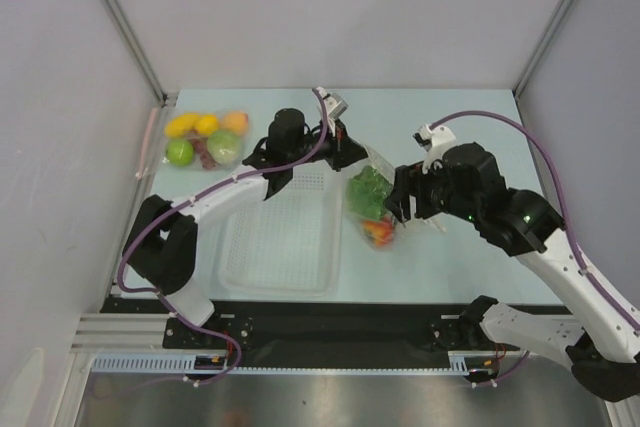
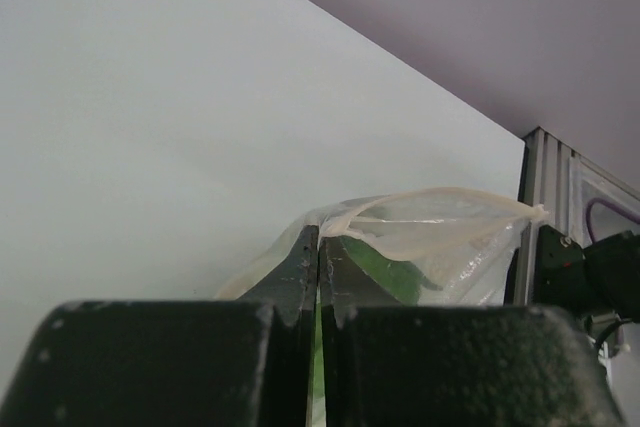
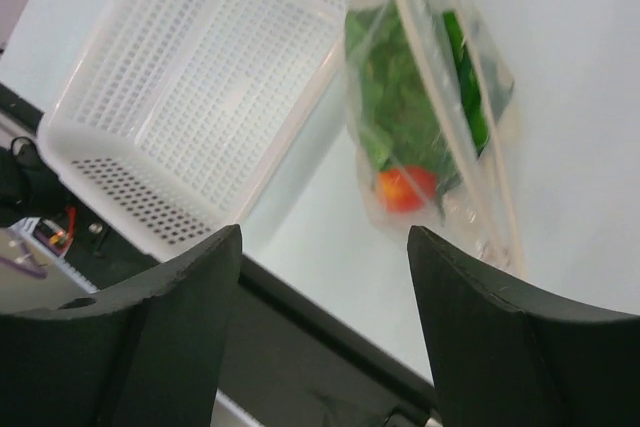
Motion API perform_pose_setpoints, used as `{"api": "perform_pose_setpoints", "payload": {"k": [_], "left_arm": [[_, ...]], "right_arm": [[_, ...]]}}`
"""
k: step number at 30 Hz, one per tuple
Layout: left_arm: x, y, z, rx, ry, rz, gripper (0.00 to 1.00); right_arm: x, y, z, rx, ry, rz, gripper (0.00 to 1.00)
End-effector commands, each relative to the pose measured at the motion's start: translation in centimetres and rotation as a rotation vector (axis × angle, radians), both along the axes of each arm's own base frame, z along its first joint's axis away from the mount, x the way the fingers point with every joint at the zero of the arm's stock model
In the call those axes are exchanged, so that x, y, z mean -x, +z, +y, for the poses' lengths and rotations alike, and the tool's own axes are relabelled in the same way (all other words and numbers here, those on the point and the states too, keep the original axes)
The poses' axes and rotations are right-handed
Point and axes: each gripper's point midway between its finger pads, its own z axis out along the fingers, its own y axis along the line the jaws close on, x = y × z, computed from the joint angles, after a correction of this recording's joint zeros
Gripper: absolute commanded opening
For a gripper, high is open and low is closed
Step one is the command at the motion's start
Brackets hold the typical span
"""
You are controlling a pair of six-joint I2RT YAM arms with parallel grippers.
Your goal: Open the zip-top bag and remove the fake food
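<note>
One corner of the zip-top bag (image 2: 450,237) sits pinched in the left hand (image 2: 318,244).

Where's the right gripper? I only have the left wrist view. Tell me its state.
Observer: The right gripper is open with nothing between its fingers. The bag is just ahead of it.
Operator: Report what's in the bag besides the green.
Observer: A red tomato sits at the bag's near end, below the lettuce.
Operator: Give me the basket's position.
Observer: The white basket lies on the table right beside the bag, on its left in the top view.
</note>
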Motion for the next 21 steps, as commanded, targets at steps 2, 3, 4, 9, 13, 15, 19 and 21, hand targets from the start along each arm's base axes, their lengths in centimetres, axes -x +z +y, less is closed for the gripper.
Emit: {"api": "perform_pose_setpoints", "payload": {"k": [2,3,4,9,13,15,19,21], "left_arm": [[2.6,3.1,-0.2,0.046,-0.127,-0.133,0.0],[2.8,3.1,-0.2,0.046,-0.136,-0.134,0.0],[3.0,3.1,-0.2,0.045,-0.144,-0.136,0.0],[3.4,2.9,-0.2,0.041,-0.16,-0.134,0.0],[3.4,2.7,-0.3,0.037,-0.165,-0.129,0.0],[3.4,2.8,-0.4,0.036,-0.165,-0.129,0.0],[3.4,2.9,-0.6,0.034,-0.167,-0.131,0.0],[3.5,2.9,-0.7,0.035,-0.171,-0.129,0.0]], "right_arm": [[-4.7,3.3,-0.4,0.029,-0.035,-0.204,0.73],[-5.3,3.2,-0.6,0.033,-0.04,-0.208,0.73],[-5.9,3.1,-0.9,0.036,-0.044,-0.211,0.73],[-8.5,2.4,-2.4,0.003,-0.046,-0.215,0.72],[-8.7,1.0,-2.2,0.014,-0.001,-0.193,0.71],[-8.5,0.0,-1.9,0.016,0.024,-0.176,0.71],[-8.3,-1.4,-1.5,0.014,0.051,-0.154,0.71],[-8.4,-1.8,-1.3,0.011,0.057,-0.151,0.7]]}}
